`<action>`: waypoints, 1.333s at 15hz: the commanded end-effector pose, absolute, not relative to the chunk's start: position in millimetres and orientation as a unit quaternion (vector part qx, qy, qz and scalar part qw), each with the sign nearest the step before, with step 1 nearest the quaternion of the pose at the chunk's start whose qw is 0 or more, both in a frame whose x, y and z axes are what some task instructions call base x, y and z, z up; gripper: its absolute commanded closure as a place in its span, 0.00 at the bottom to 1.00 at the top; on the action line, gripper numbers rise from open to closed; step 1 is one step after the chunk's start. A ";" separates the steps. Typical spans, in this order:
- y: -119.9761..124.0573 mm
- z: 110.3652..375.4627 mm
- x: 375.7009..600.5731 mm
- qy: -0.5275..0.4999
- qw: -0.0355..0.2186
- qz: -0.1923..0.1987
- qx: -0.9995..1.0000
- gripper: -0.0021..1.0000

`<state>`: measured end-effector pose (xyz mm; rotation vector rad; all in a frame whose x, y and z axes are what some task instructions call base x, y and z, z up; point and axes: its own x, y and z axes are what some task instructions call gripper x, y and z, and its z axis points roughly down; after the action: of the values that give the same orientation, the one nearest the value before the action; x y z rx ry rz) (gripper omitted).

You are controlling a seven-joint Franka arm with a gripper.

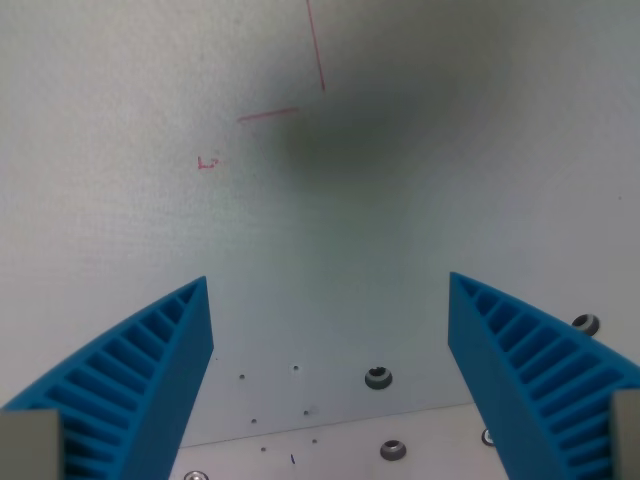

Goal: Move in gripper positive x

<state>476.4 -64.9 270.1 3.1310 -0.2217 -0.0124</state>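
Note:
My gripper [328,285] is open, with nothing between its two blue ribbed fingers. One finger [150,370] rises from the wrist view's lower left, the other [530,370] from the lower right. Below them lies a pale grey-white flat surface [120,120]. No separate object lies in the gap.
Thin red pen lines [316,50] and a small red mark [207,162] are drawn on the surface near the top. A dark soft shadow [370,140] falls at upper centre. Several bolt holes and screws [378,378] sit along a panel edge near the bottom.

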 end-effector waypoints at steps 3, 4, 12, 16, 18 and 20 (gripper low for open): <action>-67.0 271.5 491.3 -0.071 0.001 -0.002 0.997 0.00; -67.8 271.5 496.3 -0.071 0.001 -0.002 0.997 0.00; -73.4 271.4 535.9 -0.071 0.001 -0.002 0.997 0.00; -76.2 271.3 555.7 -0.071 0.001 -0.002 0.997 0.00; -77.6 271.2 565.6 -0.071 0.001 -0.002 0.997 0.00; -79.0 271.2 575.5 -0.071 0.001 -0.002 0.997 0.00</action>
<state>566.7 -77.8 268.7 3.1118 -0.2200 0.0631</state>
